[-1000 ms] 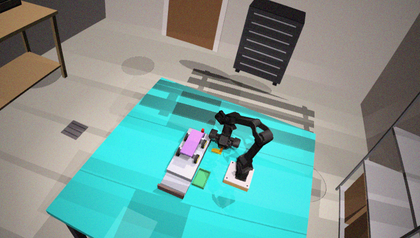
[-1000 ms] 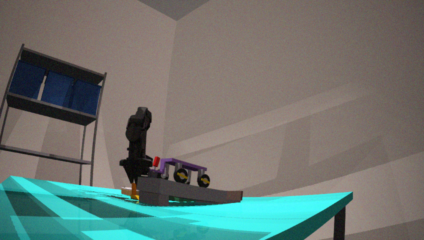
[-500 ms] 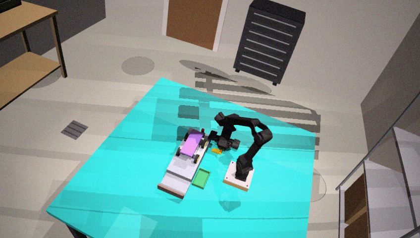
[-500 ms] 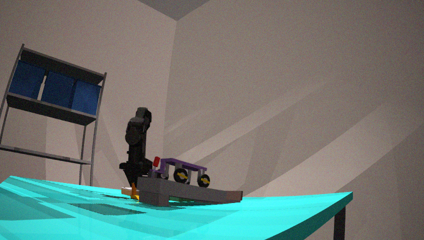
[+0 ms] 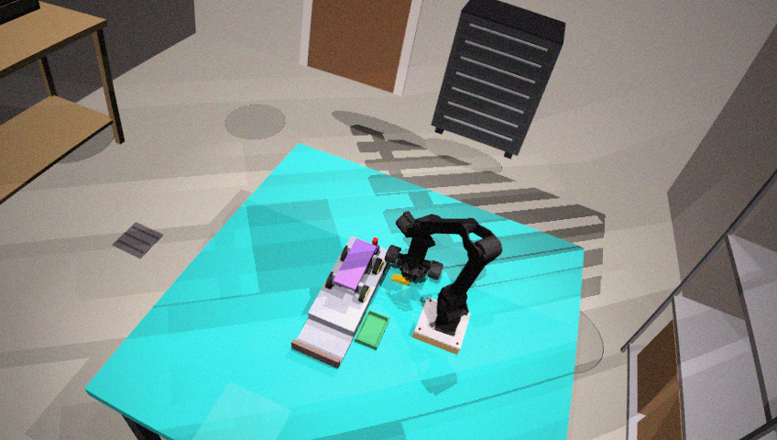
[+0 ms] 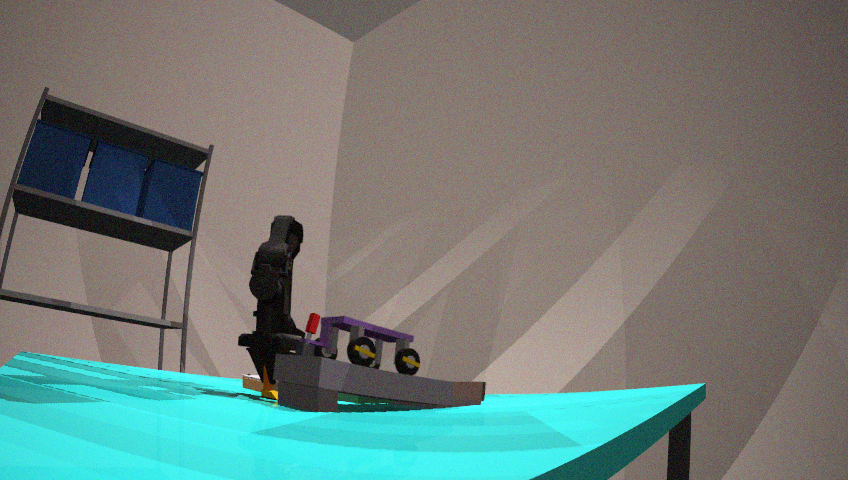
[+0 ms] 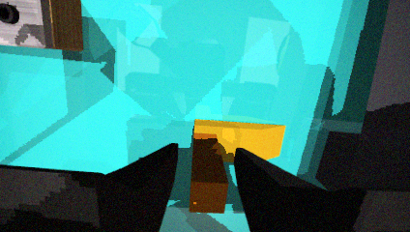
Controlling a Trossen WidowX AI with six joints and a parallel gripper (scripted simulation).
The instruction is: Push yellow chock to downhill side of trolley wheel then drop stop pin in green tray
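Gripper is sitting low over the table with its fingers straddling the yellow chock's orange handle, not clenched on it yet. Chock is lying just beside the ramp, trolley is sitting uphill by the red stop pin, and no readable writing is showing anywhere.

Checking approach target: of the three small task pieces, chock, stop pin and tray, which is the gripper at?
The yellow chock: its orange handle sits between the gripper fingers, not yet clamped.

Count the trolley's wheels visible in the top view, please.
4. Two wheels on the arm's side, uphill and downhill; two on the far side, uphill and downhill. None seems hidden.
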